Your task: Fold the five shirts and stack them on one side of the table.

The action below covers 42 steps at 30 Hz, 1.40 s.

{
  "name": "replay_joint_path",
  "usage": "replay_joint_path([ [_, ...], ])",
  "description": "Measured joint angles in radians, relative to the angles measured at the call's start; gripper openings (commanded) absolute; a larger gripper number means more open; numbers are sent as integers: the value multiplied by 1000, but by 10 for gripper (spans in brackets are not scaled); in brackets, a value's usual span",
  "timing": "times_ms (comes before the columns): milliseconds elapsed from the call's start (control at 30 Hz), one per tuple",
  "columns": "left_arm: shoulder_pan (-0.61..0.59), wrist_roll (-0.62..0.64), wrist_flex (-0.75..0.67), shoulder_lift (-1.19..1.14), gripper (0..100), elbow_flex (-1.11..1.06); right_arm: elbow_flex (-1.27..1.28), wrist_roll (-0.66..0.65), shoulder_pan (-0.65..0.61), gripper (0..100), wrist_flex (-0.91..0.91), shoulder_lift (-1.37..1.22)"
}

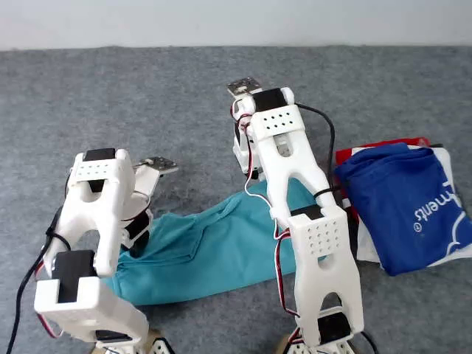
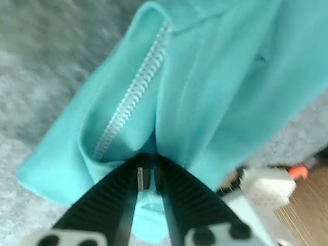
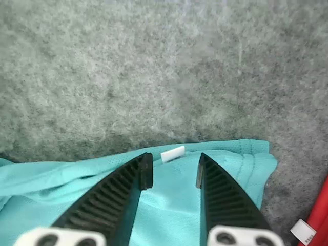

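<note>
Lower centre, high view: teal shirt (image 1: 199, 251) crumpled, not yet folded, left gripper (image 2: 147, 164) clamped on a fold, right gripper (image 3: 171, 171) spread apart over its hem. Right edge: pile (image 1: 369, 243) of folded shirts, blue shirt (image 1: 398, 206) topmost. Judged well along, teal shirt left to fold and stack.

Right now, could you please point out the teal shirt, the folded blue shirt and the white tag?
teal fabric shirt (image 1: 199, 251), high view, mid-cloth
folded blue shirt (image 1: 398, 206), high view, centre
small white tag (image 3: 172, 153), right wrist view, middle

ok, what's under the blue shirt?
A white shirt and the edge of a red shirt show beneath the blue shirt; anything else in the stack is covered.
</note>
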<state>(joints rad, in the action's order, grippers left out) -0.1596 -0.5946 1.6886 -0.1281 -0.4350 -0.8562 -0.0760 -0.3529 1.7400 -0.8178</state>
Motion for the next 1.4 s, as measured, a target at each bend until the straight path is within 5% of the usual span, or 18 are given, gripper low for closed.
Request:
replay_joint_path([
  [400,0,8,35,6,20,60,0,0,-5,143,0,0],
  [533,-5,55,35,52,105,137,0,0,-5,143,0,0],
  [1033,176,95,40,265,144,130,0,0,-5,143,0,0],
  [1400,-69,318,-382,64,144,229,0,0,-3,143,0,0],
])
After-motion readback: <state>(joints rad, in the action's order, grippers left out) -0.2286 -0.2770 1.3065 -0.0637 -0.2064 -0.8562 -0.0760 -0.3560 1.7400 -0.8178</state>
